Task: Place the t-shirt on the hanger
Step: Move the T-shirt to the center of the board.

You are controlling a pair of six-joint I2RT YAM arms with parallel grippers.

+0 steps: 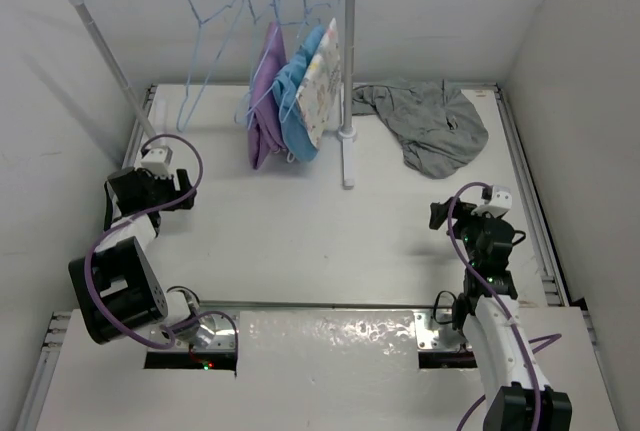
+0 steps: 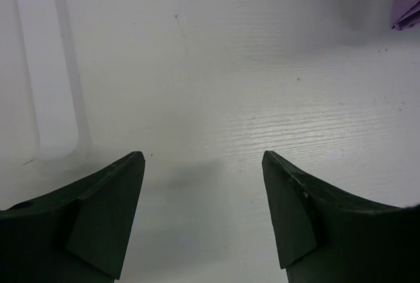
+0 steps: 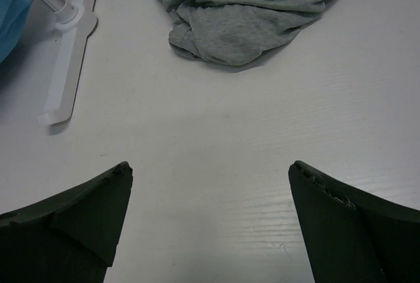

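Note:
The grey t-shirt (image 1: 430, 126) lies crumpled on the table at the back right, and it fills the top of the right wrist view (image 3: 249, 7). An empty light-blue wire hanger (image 1: 196, 21) hangs just left of the middle of the rack's rail. My right gripper (image 1: 470, 219) is open and empty (image 3: 210, 168), low over bare table a little in front of the shirt. My left gripper (image 1: 183, 194) is open and empty (image 2: 203, 158), low over bare table at the left, near the rack's left foot (image 2: 46, 79).
The white clothes rack (image 1: 348, 71) stands across the back; its right foot (image 3: 65, 66) lies left of the shirt. A purple garment (image 1: 265, 101), a light-blue one (image 1: 300, 91) and a floral one (image 1: 322, 81) hang on it. White walls enclose the table.

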